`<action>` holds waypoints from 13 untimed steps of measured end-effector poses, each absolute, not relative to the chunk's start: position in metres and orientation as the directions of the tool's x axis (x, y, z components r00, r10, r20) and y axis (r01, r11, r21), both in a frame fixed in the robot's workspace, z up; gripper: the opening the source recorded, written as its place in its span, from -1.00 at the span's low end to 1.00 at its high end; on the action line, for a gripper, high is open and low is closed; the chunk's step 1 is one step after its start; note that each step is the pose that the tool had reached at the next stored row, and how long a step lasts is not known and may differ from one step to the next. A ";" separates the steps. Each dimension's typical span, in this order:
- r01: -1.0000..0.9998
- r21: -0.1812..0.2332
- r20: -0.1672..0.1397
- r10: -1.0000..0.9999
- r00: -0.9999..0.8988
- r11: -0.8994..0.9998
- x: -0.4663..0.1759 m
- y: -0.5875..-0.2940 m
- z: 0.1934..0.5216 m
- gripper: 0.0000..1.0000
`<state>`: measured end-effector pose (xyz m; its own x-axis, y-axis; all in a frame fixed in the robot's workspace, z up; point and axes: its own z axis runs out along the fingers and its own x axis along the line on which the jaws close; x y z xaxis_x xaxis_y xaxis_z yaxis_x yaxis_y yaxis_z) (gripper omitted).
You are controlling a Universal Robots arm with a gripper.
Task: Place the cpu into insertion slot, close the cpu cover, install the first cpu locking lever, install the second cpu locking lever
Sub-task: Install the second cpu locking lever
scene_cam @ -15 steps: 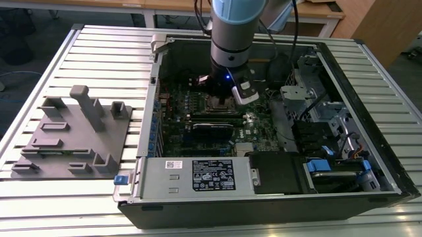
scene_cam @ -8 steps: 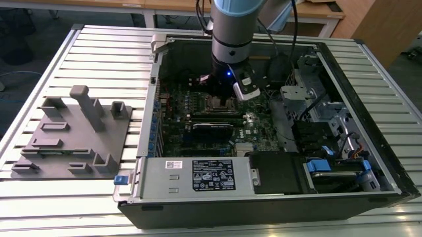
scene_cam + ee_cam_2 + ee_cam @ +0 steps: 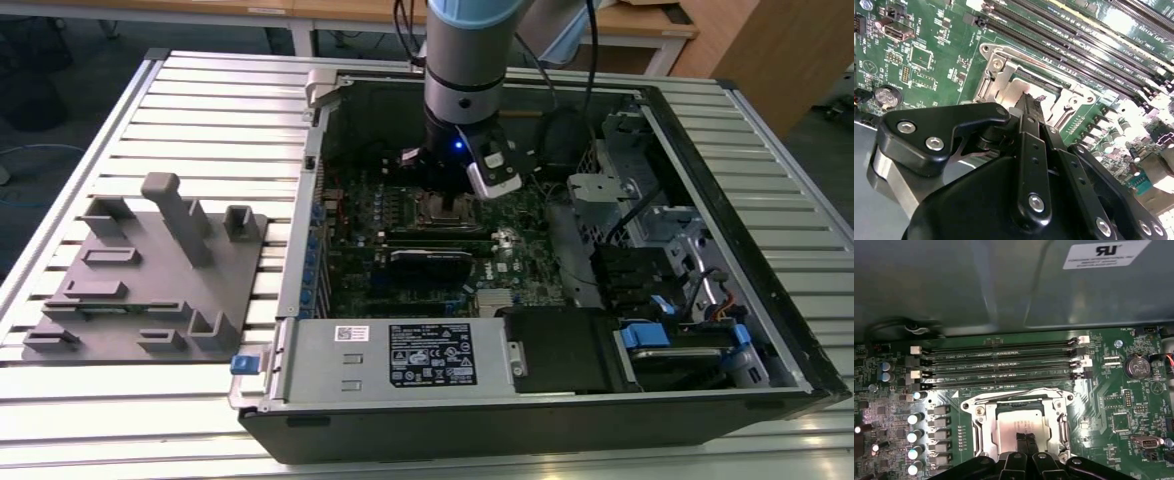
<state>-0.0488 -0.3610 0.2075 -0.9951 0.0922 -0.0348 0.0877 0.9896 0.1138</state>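
Observation:
The insertion slot (image 3: 442,210) sits on the green board inside the open computer case. In the first wrist view the cpu (image 3: 1015,425) lies flat in the insertion slot (image 3: 974,416), pale metal face up. The cpu cover (image 3: 1061,426), a thin metal frame, lies down around it. My gripper (image 3: 1025,437) hangs straight over the socket, its two black fingers pressed together, tips at or just above the cpu's face. The second wrist view looks along the gripper (image 3: 1030,98) to the cpu cover (image 3: 1002,84). A bent wire lever (image 3: 985,48) curves round one socket corner.
Long black memory slots (image 3: 999,365) run beside the socket, between it and the grey power supply box (image 3: 400,355). A coin battery (image 3: 1136,366) and capacitors (image 3: 913,419) stand on the board. Case walls surround it. A grey fixture block (image 3: 147,270) sits on the slatted table at the exterior view's left.

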 end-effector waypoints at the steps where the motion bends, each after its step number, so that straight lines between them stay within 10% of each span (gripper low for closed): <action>1: 0.088 0.114 -0.035 0.092 -0.995 0.990 -0.050 -0.361 0.207 -0.80; 13: 0.088 0.114 -0.035 0.092 -0.995 0.990 -0.052 -0.360 0.213 -0.80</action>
